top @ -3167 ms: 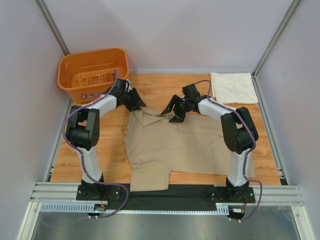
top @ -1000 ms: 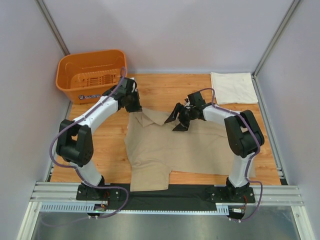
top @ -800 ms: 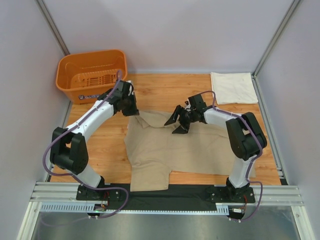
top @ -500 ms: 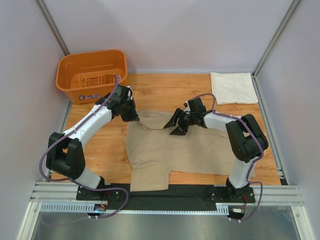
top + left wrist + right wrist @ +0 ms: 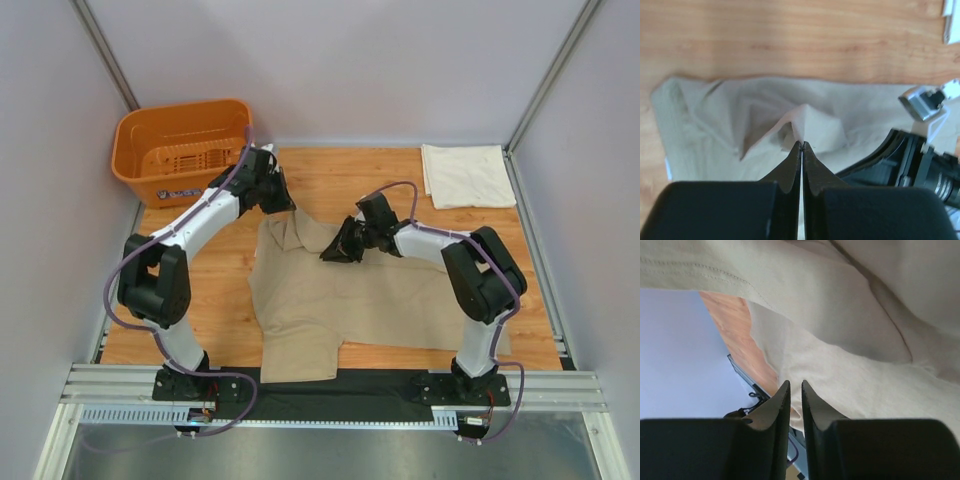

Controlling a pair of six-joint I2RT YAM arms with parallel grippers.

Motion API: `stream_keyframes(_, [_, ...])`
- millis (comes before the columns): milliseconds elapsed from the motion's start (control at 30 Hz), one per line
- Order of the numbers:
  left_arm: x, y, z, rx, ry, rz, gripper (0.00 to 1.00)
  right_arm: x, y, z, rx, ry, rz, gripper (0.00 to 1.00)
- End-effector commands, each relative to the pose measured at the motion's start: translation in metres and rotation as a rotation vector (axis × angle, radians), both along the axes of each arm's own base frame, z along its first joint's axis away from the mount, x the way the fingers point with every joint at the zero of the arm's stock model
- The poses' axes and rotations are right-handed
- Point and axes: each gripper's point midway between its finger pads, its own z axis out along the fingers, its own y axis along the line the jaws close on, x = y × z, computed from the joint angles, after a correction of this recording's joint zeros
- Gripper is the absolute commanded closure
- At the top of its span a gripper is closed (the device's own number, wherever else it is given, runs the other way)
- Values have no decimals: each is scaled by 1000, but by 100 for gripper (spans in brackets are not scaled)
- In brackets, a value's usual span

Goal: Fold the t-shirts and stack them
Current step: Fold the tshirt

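Tan shirt is lying spread below both sets of jaws. Left gripper is squeezing a peak of it tight. Right gripper is nearly closed, but I cannot tell if cloth is inside. If it is missing, that side could sag.

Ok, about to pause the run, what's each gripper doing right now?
Left gripper: closed, pinching a raised fold of the tan t-shirt.
Right gripper: jaws nearly together against the same shirt; whether it grips cannot be told.
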Motion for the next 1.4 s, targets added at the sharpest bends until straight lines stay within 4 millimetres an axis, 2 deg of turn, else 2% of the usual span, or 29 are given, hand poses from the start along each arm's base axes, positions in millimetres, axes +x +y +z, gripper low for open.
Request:
stream_keyframes(0, [35, -17, 23, -46, -109, -24, 100, 21, 8, 1, -54, -65, -32, 85])
stream_keyframes(33, [40, -18, 15, -41, -96, -22, 100, 24, 8, 0, -71, -73, -38, 86])
stream_keyframes(133, [51, -20, 13, -44, -108, -11, 100, 26, 5, -14, -132, -63, -37, 88])
stream_keyframes(233, [59, -20, -3, -43, -83, -5, 100, 30, 4, -23, -158, -54, -52, 89])
stream_keyframes(433, [71, -22, -18, -39, -72, -6, 100, 37, 6, -34, -182, -45, -72, 85])
stream_keyframes(500, [74, -25, -16, -48, -77, -11, 100, 40, 8, -32, -175, -48, -84, 83])
stream_keyframes(633, [75, -27, -19, -54, -69, -17, 100, 51, 10, -31, -169, -80, -110, 75])
stream_keyframes(667, [74, -27, -20, -53, -68, -20, 100, 52, 11, -38, -176, -65, -108, 74])
stream_keyframes(800, [71, -25, -22, -45, -59, -25, 100, 61, 17, -33, -157, -78, -121, 73])
stream_keyframes(967, [66, -25, -25, -47, -53, -36, 100, 69, 15, -32, -165, -79, -160, 72])
stream_keyframes(1100, [63, -26, -28, -55, -42, -43, 100, 73, 15, -30, -157, -62, -203, 65])
stream_keyframes(1267, [59, -25, -34, -53, -28, -41, 100, 79, 15, -31, -151, -37, -265, 64])
stream_keyframes(1367, [58, -25, -34, -57, -31, -43, 100, 80, 9, -36, -184, -1, -321, 67])
